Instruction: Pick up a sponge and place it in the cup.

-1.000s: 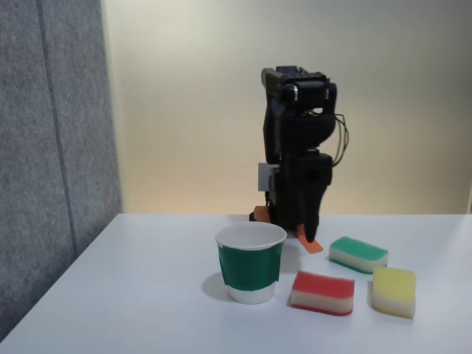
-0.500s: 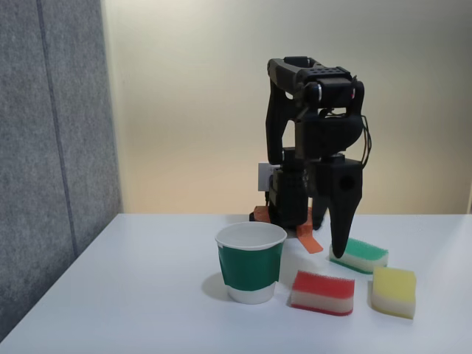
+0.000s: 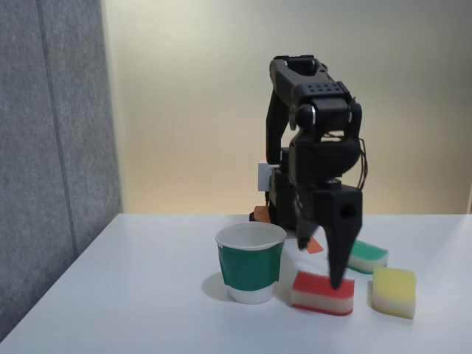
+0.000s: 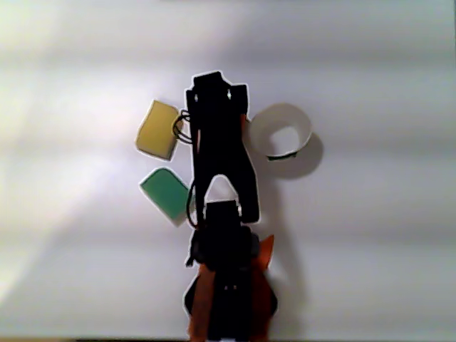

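Observation:
The sponge (image 3: 316, 293), red on top with a cream middle, lies flat on the white table just right of the cup (image 3: 251, 264) in the fixed view. The cup is white with a green band, upright and empty; in the other view the cup (image 4: 280, 132) shows from above. My black gripper (image 3: 321, 265) points down over the sponge and stands open. Its long finger touches the sponge's top near the right end, and the shorter finger hangs higher, above the left end. In the other view the arm (image 4: 217, 135) covers the sponge.
A green-topped sponge (image 3: 370, 254) lies behind the gripper and a yellow sponge (image 3: 393, 291) sits right of the red one; both also appear in the other view, green (image 4: 165, 191) and yellow (image 4: 157, 130). A grey partition (image 3: 51, 147) borders the table's left side.
The arm has unfolded from above its base, swinging forward and down. The gripper passed the green sponge and now reaches the red sponge's top, with its fingers apart.

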You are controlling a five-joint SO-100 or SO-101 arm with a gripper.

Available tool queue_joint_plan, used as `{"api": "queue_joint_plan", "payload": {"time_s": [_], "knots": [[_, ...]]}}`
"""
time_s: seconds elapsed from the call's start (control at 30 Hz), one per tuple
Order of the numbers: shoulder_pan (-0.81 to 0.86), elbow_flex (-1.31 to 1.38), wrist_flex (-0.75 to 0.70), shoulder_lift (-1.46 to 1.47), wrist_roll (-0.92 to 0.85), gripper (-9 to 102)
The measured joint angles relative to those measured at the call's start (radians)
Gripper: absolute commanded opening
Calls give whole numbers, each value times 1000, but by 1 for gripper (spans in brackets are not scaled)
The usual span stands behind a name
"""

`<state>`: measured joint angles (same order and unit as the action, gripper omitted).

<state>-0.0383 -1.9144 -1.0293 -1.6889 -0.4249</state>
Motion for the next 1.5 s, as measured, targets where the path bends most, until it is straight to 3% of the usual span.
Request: {"api": "queue_joint_plan", "payload": {"time_s": [0.37,0.5,0.63,0.9,0.97,1.1,1.37,1.5], "knots": [[3,-64,149,63,-23,46],[11,-77,167,75,-58,28],[3,-117,227,69,-51,0],[-6,-181,239,32,2,0],[-18,-178,195,11,14,0],[-31,-60,-35,-31,35,0],[-29,505,-568,74,26,0],[-26,686,-646,98,17,0]]}}
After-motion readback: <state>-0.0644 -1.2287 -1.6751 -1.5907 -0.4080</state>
